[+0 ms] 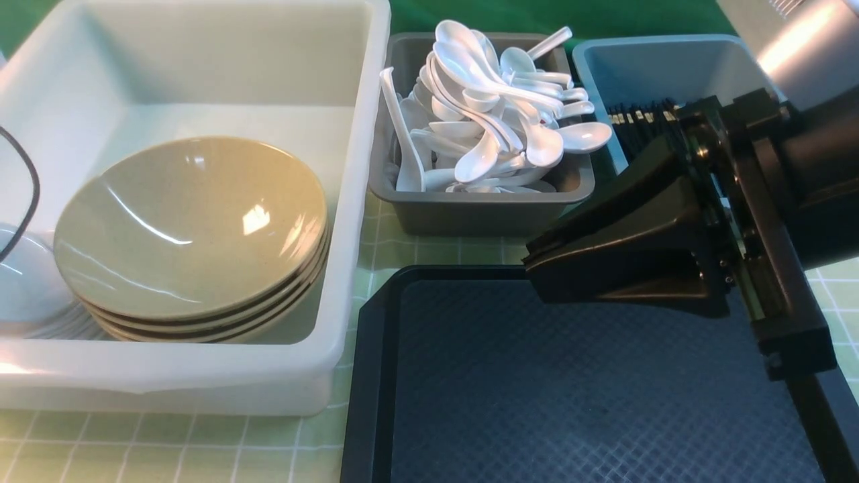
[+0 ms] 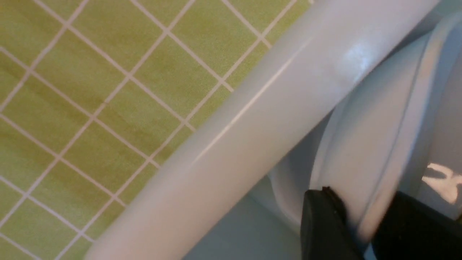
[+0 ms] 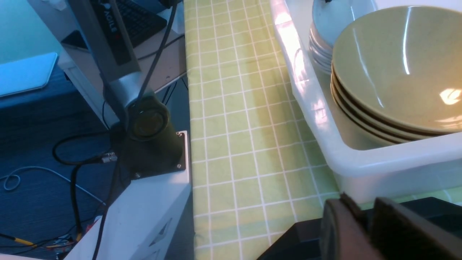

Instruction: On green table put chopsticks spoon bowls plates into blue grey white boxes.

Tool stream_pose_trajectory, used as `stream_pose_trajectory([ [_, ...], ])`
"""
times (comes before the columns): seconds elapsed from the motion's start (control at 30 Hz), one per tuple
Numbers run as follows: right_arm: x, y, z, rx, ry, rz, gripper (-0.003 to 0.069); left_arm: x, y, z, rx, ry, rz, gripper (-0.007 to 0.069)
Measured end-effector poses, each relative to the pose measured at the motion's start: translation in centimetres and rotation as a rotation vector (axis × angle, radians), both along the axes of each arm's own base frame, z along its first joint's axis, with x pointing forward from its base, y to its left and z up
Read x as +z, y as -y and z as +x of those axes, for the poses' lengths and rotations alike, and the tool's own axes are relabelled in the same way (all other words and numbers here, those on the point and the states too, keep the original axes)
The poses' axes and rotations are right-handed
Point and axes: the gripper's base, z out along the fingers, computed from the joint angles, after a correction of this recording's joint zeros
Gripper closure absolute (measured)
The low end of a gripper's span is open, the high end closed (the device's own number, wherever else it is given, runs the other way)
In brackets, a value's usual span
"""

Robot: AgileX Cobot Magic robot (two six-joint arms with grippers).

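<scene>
1. Writing: from the right wrist you can read white letters "AGILE" on the black panel of the arm column (image 3: 108,25). The word is cut off after that.
2. Boxes: three, side by side on the green table (image 1: 436,251). The large translucent white box (image 1: 362,168) is on your left, the dark grey box (image 1: 470,215) in the middle and the blue-grey box (image 1: 644,67) on your right.
3. Plates (image 1: 188,221): four, counted by their dark rims, stacked in the near half of the white box.
4. Bowls (image 1: 23,282): one white stack just left of the plates in the same box. The rims sit too close together to count.
5. Spoons (image 1: 496,114): a heap too tangled to count, piled above the grey box's rim. One stands against its left wall.
6. Chopsticks (image 1: 641,117): a row of black sticks with gold bands in the blue-grey box, partly hidden by your right arm. You cannot count them.
7. Black textured tray (image 1: 570,389): one, in front of the two small boxes. A thin strip of cloth lies between its left rim and the white box.
8. Left gripper (image 2: 362,204): its fingers (image 2: 321,224) straddle the rim of one of the bowls, just inside the white box's wall. You cannot tell whether they press on it.
9. Right gripper (image 1: 530,268): it hangs over the tray's far edge, pointing to your left. Its fingers are a narrow slit apart and grip nothing.
10. Room: open floor shows in the white box's far half and across the tray. A wide band of cloth runs from the white box to the table's near edge, and the arm column stands just beyond that edge.
</scene>
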Motion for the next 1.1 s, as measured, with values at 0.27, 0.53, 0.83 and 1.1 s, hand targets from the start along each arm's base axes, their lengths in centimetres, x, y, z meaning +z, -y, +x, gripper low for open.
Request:
stream_pose_trajectory([
  [0.27,0.1,0.0,0.0,-0.007,0.006,0.004,0.0527,0.9,0.2,-0.4,0.033,0.024,0.013,0.0127],
  [0.53,0.2,0.6,0.6,-0.120,0.038,-0.030,0.0517,5.4,0.9,-1.7,0.032,0.148,0.075,-0.0038],
  [0.83,-1.4,2.9,2.9,-0.522,-0.032,-0.237,0.0507,12.0,12.0,-0.6,-0.520,0.541,-0.184,0.0055],
  [1.1,-0.8,6.8,-0.2,-0.832,-0.077,-0.299,0.0507,12.0,21.6,-2.2,-0.884,0.489,-0.174,0.0431],
])
